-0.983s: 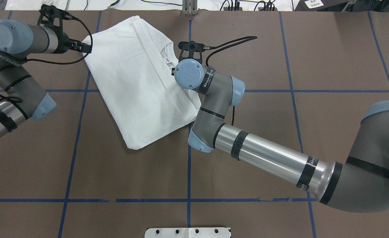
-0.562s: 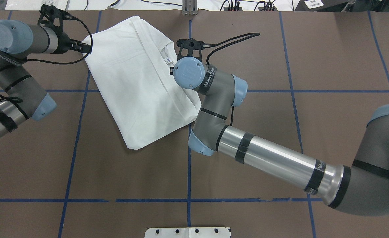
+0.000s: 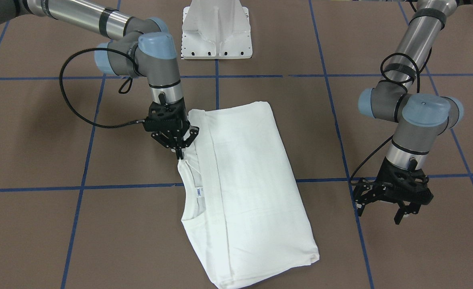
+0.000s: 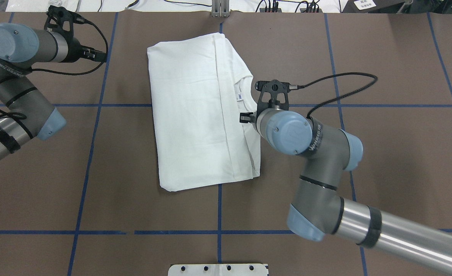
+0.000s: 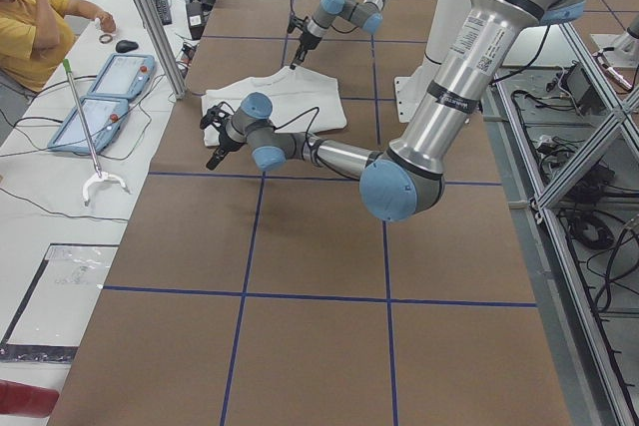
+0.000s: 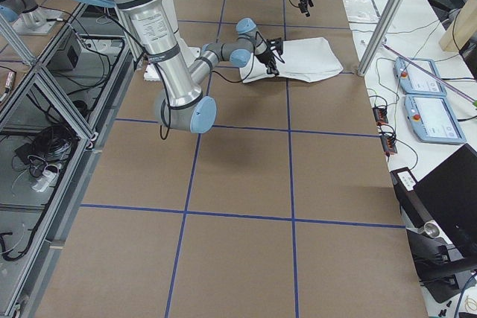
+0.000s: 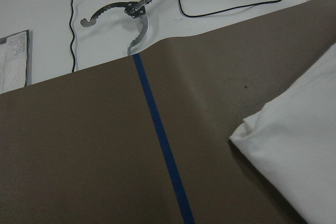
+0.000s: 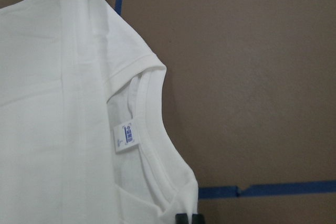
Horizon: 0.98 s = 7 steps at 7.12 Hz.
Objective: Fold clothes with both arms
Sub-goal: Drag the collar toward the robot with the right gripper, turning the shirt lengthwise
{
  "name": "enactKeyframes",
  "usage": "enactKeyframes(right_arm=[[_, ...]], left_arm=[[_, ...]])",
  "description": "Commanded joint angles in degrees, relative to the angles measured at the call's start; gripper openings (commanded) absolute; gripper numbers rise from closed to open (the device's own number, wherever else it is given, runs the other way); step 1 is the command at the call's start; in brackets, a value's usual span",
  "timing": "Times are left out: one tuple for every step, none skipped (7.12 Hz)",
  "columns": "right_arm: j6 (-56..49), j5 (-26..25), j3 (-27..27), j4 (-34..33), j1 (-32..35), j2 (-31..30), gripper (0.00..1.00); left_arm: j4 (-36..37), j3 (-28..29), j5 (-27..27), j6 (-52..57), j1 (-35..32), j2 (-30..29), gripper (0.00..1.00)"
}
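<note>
shirt (image 3: pixel 252 192) pinched at collar (image 3: pixel 183 176) by right hand (image 3: pixel 179 155); left hand (image 3: pixel 381 214) apparently open.

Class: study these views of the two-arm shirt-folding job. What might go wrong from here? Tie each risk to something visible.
1. The right claw pinches the T-shirt at one spot on its edge near the collar; a pull may stretch the collar or peel the folded layers apart.
2. The left claw hangs open, clear of the cloth, so nothing holds the other side; the shirt may slide or skew rather than fold.
</note>
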Motion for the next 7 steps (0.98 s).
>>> enactKeyframes(right_arm=[[2.8,-6.4,12.1,-5.5,-7.5,-8.5,0.0],[3.1,-6.7,12.1,-6.0,-8.2,-8.7,0.0],[3.1,-6.7,11.7,-6.0,-8.3,-8.9,0.0],[3.0,-6.7,11.6,-6.0,-8.3,-9.6,0.0],[2.5,-6.8,11.5,-6.0,-8.2,-9.7,0.9],[2.3,-6.6,11.6,-6.2,-8.0,-9.0,1.0],[1.6,-6.0,11.2,-9.0,-6.9,-6.0,1.0]], left_arm=[[0.0,-0.1,0.0,0.0,0.1,0.0,1.0],[0.0,-0.1,0.0,0.0,0.0,0.0,1.0],[0.0,-0.4,0.0,-0.1,0.1,0.1,1.0],[-0.1,-0.5,0.0,-0.1,0.1,0.1,1.0],[0.0,-0.5,0.0,0.0,0.1,0.1,1.0],[0.0,-0.5,-0.1,0.0,0.1,0.1,1.0],[0.0,-0.5,-0.1,0.0,0.3,0.1,1.0]])
